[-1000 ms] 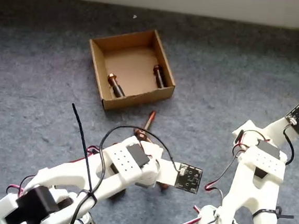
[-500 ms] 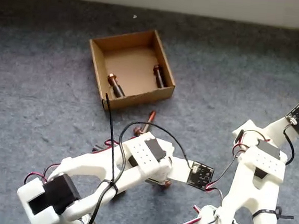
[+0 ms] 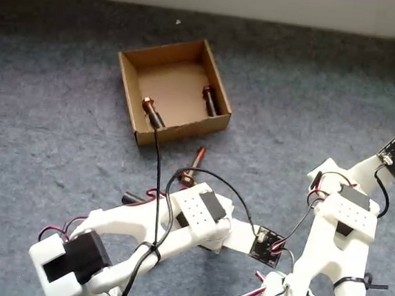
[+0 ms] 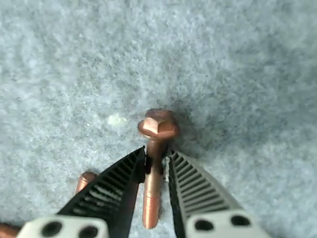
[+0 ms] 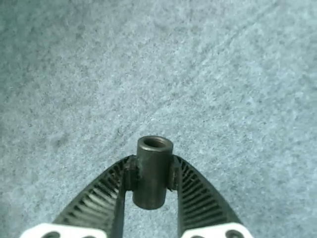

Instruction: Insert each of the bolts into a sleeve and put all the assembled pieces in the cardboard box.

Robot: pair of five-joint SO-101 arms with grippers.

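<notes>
Copper bolt (image 4: 158,125) sits pinched in your left gripper (image 4: 156,152), head pointing away from it, and your right gripper (image 5: 152,161) squeezes the dark sleeve (image 5: 152,176), hole end pointing away too.

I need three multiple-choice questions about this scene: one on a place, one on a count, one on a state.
1. Where is the loose bolt? A inside the box; B on the carpet just outside the box's near wall; C behind the box.
2. How many assembled pieces lie in the box? A one; B three; C two.
3. The left gripper is: A shut on a bolt; B open; C shut on a sleeve.
Key: 1 B, it lies on carpet between box and arm. 2 C, two pieces rest on the box floor. 3 A, it clamps a copper shank.
</notes>
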